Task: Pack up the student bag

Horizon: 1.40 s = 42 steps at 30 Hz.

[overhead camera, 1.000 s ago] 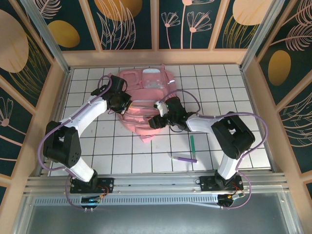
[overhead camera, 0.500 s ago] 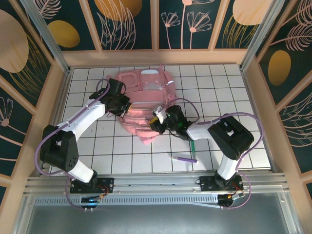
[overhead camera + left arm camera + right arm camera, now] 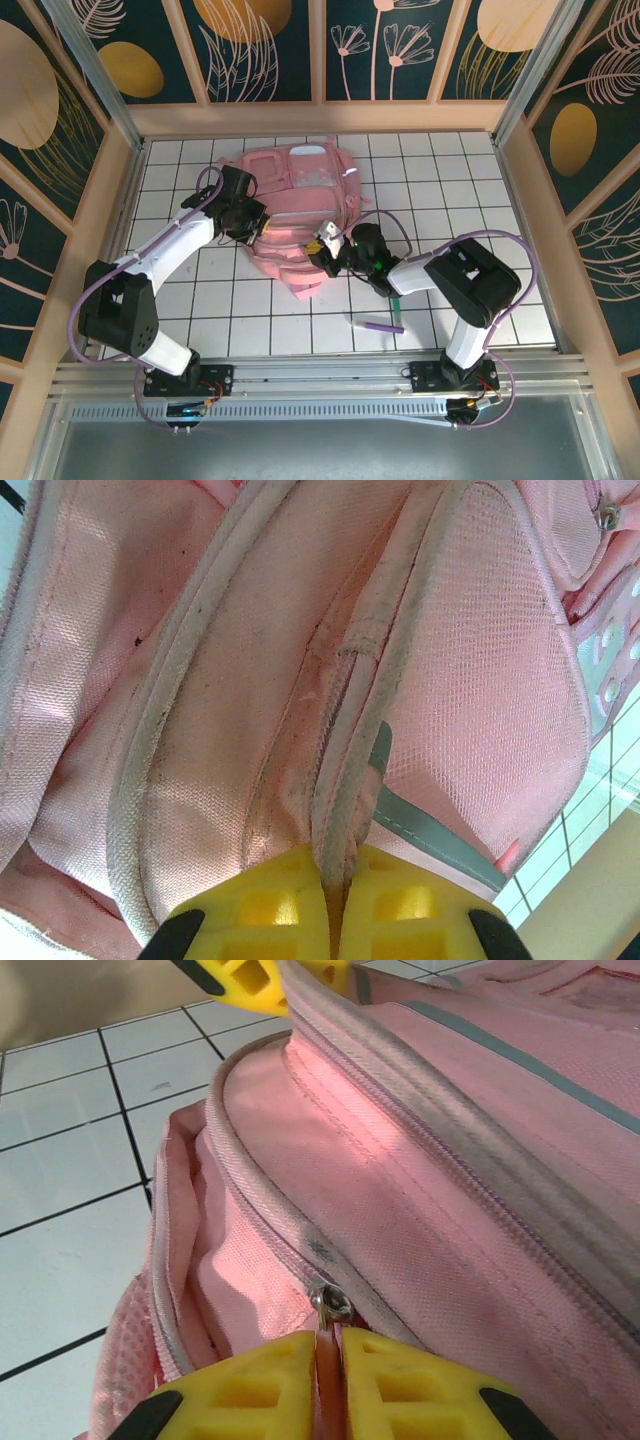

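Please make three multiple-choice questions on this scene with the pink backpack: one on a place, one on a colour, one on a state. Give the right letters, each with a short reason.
1. Where does the purple pen lie, relative to the student bag?
A. on top of it
B. on the table, apart from it, near the right arm
C. inside its open pocket

2. What colour are the fingers of the right gripper?
A. yellow
B. blue
C. white

3. What is the right gripper doing?
A. hanging open above the tiles
B. gripping a book
C. pinching the zipper pull

Answers:
1 B: the top view shows the pen on white tiles, clear of the bag.
2 A: the right wrist view shows yellow fingers.
3 C: the fingers are shut on the metal pull.
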### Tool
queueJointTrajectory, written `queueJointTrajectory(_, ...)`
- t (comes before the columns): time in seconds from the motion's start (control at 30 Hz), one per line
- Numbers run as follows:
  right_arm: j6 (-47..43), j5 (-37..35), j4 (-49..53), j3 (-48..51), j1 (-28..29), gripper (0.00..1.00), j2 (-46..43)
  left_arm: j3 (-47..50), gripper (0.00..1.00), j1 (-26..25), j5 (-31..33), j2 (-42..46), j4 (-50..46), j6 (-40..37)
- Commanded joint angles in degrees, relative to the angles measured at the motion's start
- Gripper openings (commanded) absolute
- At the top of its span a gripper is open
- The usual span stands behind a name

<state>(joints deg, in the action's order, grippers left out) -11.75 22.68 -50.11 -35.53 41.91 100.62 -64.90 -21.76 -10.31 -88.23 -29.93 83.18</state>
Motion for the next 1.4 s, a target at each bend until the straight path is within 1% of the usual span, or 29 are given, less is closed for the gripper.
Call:
queueJointTrajectory(0.0, -0.7, -4.7, -1.7, -1.8, 0.0, 0.16, 1.6, 0.6, 0.0, -0.8, -3.7, 1.7, -1.5, 0.9)
queueJointTrajectory(0.03, -0.7, -4.5, -1.1, -1.9, 0.1, 0.12, 1.6, 0.7, 0.0, -0.8, -3.7, 1.8, -1.5, 1.1)
queueJointTrajectory(0.07, -0.6, -4.2, -0.5, -1.8, 0.1, 0.04, 1.5, 0.8, 0.0, -0.8, -3.6, 1.9, -1.5, 1.1)
queueJointTrajectory(0.1, -0.2, -3.9, 0.1, -1.7, 0.1, 0.0, 1.0, 0.8, 0.0, -0.8, -3.2, 2.0, -1.6, 1.1)
queueJointTrajectory(0.17, 0.9, -4.6, 1.7, -0.8, 0.4, 0.0, -0.9, 0.6, 0.0, -0.4, -1.5, 2.2, -1.5, -1.1)
queueJointTrajectory(0.23, 1.9, -6.4, 6.3, -0.2, 0.4, 0.0, -4.3, -0.3, 0.0, 0.7, -0.7, 1.8, -1.9, -5.3)
queueJointTrajectory(0.3, 2.9, -9.5, 10.1, 1.0, 0.5, 0.0, -8.1, 0.0, 0.0, 2.1, -0.8, 2.0, -1.5, -8.4)
queueJointTrajectory(0.4, 3.1, -13.6, 13.9, 3.8, 0.4, 0.0, -13.3, 2.9, 0.0, 5.3, -3.0, 2.4, 0.9, -11.6)
queueJointTrajectory(0.47, 2.4, -15.7, 16.2, 5.4, 0.3, 0.0, -15.5, 2.5, 0.0, 6.4, -1.9, 2.1, 0.7, -15.0)
queueJointTrajectory(0.53, 1.2, -15.3, 18.0, 6.9, 0.7, 0.0, -18.3, 1.3, 0.0, 7.0, -0.3, 1.2, 0.0, -19.0)
queueJointTrajectory(0.6, -2.6, -13.9, 19.6, 7.7, 3.3, 0.0, -20.8, 0.3, 0.0, 7.8, -0.3, -0.6, 0.3, -22.7)
queueJointTrajectory(0.67, -4.7, -12.7, 21.4, 7.4, 5.8, 0.0, -21.8, -1.5, 0.0, 8.9, -1.4, -3.6, -0.8, -25.5)
queueJointTrajectory(0.73, -2.5, -12.2, 22.4, 6.4, 6.5, 0.0, -21.6, -3.6, 0.0, 9.1, -5.7, -6.5, -2.4, -25.9)
queueJointTrajectory(0.77, -1.4, -12.2, 22.2, 6.1, 6.6, 0.0, -21.5, -4.2, 0.0, 9.0, -8.1, -7.0, -3.2, -24.8)
queueJointTrajectory(0.8, -0.2, -12.1, 21.5, 5.6, 6.5, 0.07, -21.1, -4.4, 0.0, 8.8, -10.2, -6.7, -3.8, -23.2)
queueJointTrajectory(0.83, 0.3, -11.2, 21.3, 4.8, 6.4, 0.17, -20.3, -4.2, 0.0, 8.7, -11.1, -5.3, -4.5, -21.1)
queueJointTrajectory(0.9, 0.1, -10.0, 21.7, 2.5, 6.3, 0.24, -17.8, -3.4, 0.0, 8.2, -10.1, -1.2, -4.4, -17.4)
queueJointTrajectory(0.93, 0.6, -8.1, 22.3, 1.0, 5.4, 0.25, -16.1, -3.0, 0.0, 7.9, -9.3, 1.2, -4.4, -15.5)
queueJointTrajectory(1.0, 2.6, -3.6, 24.1, -2.5, 3.7, 0.25, -13.1, -2.3, 0.0, 7.8, -8.9, 4.2, -4.2, -12.7)
queueJointTrajectory(1.07, 2.4, -1.5, 24.2, -4.1, 3.6, 0.29, -11.3, -1.6, 0.0, 7.6, -10.8, 5.2, -3.5, -11.1)
queueJointTrajectory(1.17, 1.2, -1.7, 25.6, -6.4, 3.4, 0.31, -8.8, -0.4, 0.0, 7.2, -13.2, 5.2, -2.9, -9.6)
queueJointTrajectory(1.27, -0.7, -2.6, 24.3, -6.8, 3.2, 0.4, -7.6, 1.2, 0.0, 6.7, -13.9, 5.8, -1.2, -8.1)
queueJointTrajectory(1.37, -1.6, -1.1, 22.1, -6.4, 2.7, 0.44, -6.7, 1.1, 0.0, 6.6, -14.0, 6.3, -1.0, -7.4)
